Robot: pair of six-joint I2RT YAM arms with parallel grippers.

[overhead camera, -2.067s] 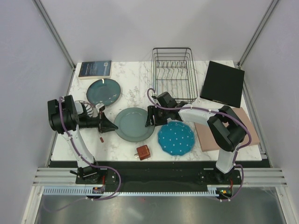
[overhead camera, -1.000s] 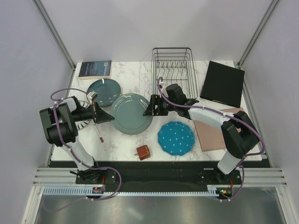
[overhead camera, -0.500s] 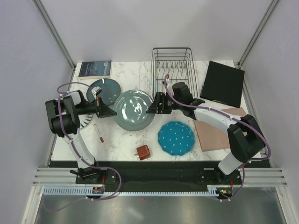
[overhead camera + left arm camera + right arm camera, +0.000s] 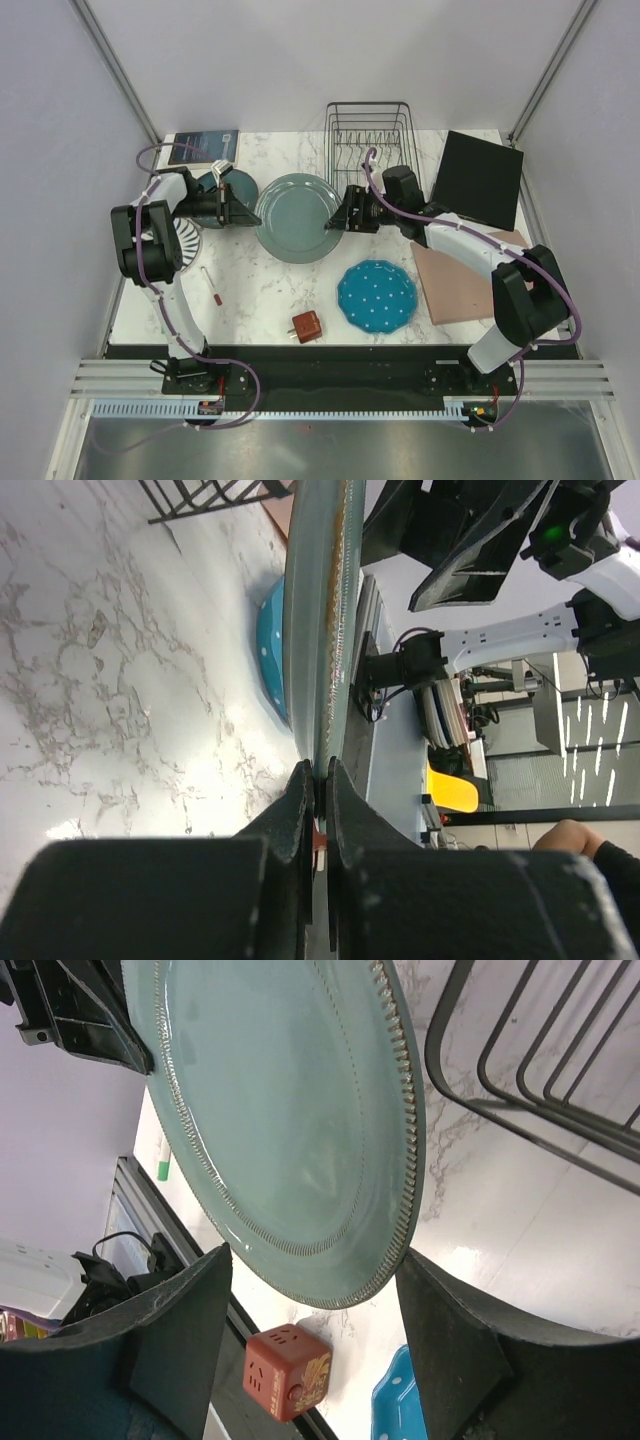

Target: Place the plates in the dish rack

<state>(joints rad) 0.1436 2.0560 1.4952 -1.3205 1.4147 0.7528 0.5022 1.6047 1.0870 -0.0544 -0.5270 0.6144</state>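
Note:
A grey-green plate [image 4: 298, 217] hangs tilted above the table, just left of the dish rack [image 4: 370, 150]. My left gripper [image 4: 238, 210] is shut on its left rim; the left wrist view has the plate [image 4: 320, 630] edge-on, pinched between the fingertips of that gripper [image 4: 320, 775]. My right gripper [image 4: 340, 222] stands open at the plate's right edge, and the plate's [image 4: 280, 1110] lower rim lies between its spread fingers [image 4: 470, 1350]. The blue dotted plate [image 4: 376, 297] lies flat near the front. My left arm partly hides the dark teal plate [image 4: 213, 183] and the striped plate [image 4: 187, 243].
A pink board [image 4: 455, 285] and a black panel [image 4: 478, 180] lie to the right. A book [image 4: 203, 147] sits at the back left. A red cube [image 4: 306, 326] and a pen [image 4: 212, 288] lie near the front edge. The rack's wires [image 4: 540, 1070] run close beside the plate.
The grey-green plate has been lifted off the table and carried back and right toward the rack, held by the left gripper. Both arms reached farther back with it.

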